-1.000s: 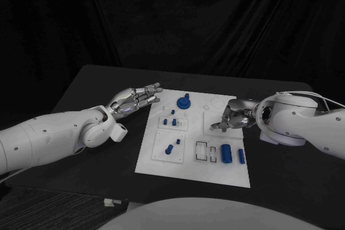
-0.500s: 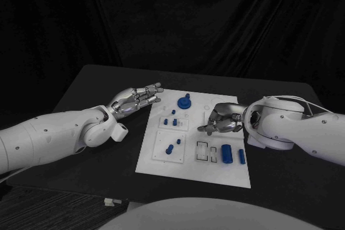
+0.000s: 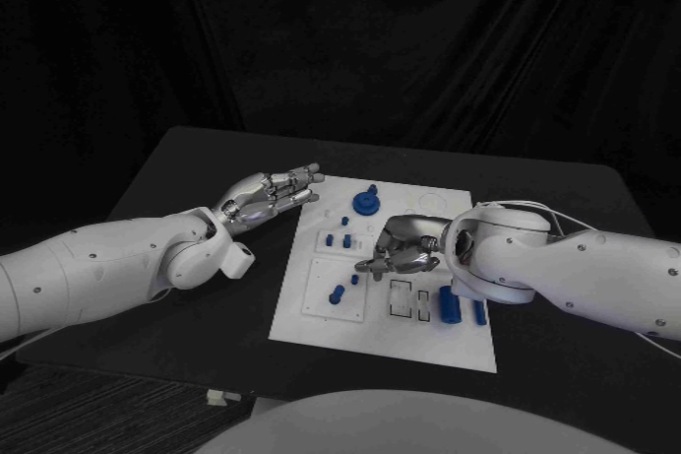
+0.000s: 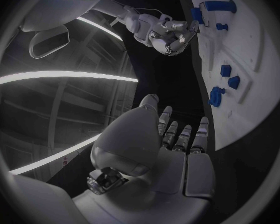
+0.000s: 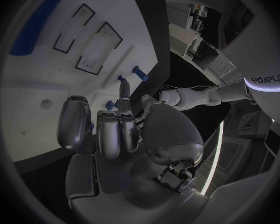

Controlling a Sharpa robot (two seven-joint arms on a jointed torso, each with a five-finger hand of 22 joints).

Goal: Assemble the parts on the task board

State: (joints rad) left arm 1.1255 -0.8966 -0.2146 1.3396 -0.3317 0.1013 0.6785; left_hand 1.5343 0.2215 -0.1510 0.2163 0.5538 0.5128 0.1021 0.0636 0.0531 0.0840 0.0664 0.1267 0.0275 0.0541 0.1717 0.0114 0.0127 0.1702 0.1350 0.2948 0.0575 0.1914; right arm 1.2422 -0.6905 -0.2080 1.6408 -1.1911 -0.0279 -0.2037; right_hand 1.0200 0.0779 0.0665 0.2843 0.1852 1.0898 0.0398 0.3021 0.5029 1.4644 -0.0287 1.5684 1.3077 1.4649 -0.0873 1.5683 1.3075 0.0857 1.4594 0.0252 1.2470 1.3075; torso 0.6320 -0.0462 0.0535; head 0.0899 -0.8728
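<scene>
Head view: one task board (image 3: 320, 321), roughly eight parts (image 3: 446, 304); left hand (image 3: 264, 197) spread, empty; right hand (image 3: 399, 251) curled, grasp unclear.

Both arms have smooth white rounded shells with small dark screws. Each ends in a silver metal left hand (image 3: 267, 196) or right hand (image 3: 402, 249). A thin white cable loops over the right arm.

- One white task board (image 3: 320, 316) lies on the one black counter (image 3: 185, 178).
- Blue parts on the board that can be counted in the head view: eight, among them one round knobbed piece (image 3: 366, 201) and one long cylinder (image 3: 449, 304); the right arm may hide others.
- Two hands: left hand (image 3: 267, 196), right hand (image 3: 402, 250).
</scene>
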